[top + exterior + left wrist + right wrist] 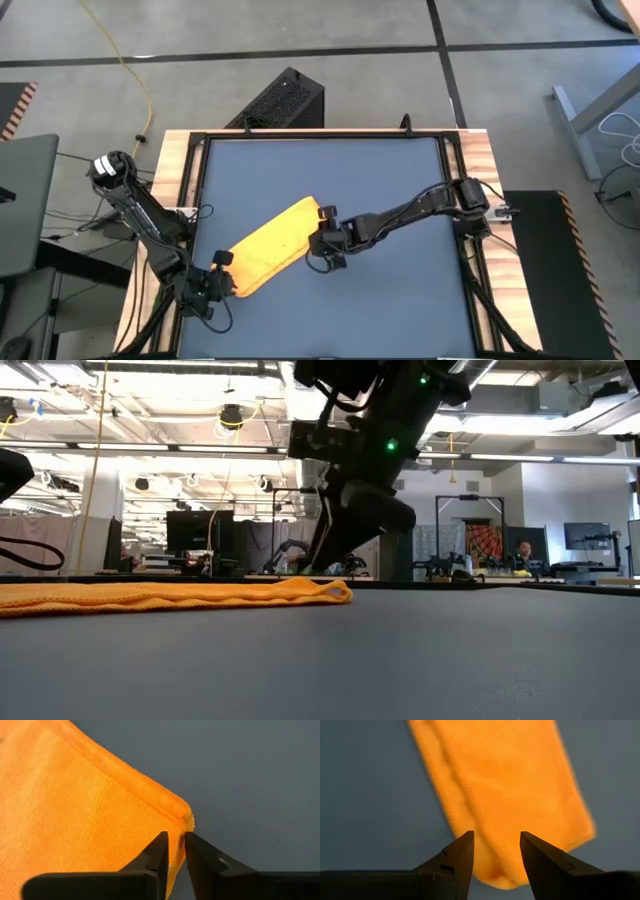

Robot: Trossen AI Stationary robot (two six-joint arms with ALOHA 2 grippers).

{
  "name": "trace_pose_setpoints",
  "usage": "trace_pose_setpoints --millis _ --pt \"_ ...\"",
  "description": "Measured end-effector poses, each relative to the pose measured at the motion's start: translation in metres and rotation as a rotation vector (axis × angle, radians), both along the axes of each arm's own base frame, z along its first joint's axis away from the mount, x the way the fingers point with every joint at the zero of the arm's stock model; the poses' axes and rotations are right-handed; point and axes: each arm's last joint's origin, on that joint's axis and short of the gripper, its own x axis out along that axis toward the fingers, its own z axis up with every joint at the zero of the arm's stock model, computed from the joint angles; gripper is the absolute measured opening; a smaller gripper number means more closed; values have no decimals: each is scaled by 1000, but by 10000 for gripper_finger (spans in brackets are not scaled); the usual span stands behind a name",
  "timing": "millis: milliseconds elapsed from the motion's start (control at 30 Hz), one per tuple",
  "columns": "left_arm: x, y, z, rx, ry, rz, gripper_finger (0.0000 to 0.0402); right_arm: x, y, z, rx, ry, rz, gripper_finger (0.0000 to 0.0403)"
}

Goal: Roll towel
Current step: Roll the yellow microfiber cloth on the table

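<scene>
The yellow-orange towel [272, 245] lies folded into a long strip, slanting across the blue-grey tabletop [400, 300]. It rests flat on the table in the low view [170, 594]. My left gripper [220, 283] is at the strip's near-left end, shut on the cloth [75, 810]. My right gripper [322, 240] is at the strip's far-right end. It is open, with both its fingers [496, 855] over that end of the towel [505, 780]. I cannot tell whether they touch it. My left gripper pinches the towel's edge [176, 836] between its two fingers, right beside a rounded corner [187, 817]. The fingers come from the table's near-left side. The cloth between them looks like a folded edge; how many layers I cannot tell.
A black box [285, 100] stands on the floor beyond the table's far edge. Wooden rails [180, 170] frame the tabletop on the left and right. Bare tabletop lies to the far side and to the right of the towel.
</scene>
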Motion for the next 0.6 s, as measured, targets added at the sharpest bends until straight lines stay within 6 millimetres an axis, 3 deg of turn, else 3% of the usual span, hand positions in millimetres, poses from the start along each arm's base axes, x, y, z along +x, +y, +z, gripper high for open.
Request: trace_pose_setpoints --millis 133,333,600 --pt "0 0 0 -1 -9 18 7 -1 -6 -1 -43 38 12 185" --pt "1 1 0 -1 -19 35 0 -4 -18 -17 -62 142 -9 185" --pt "1 1 0 -2 -17 35 0 1 -22 -29 -87 145 -24 184"
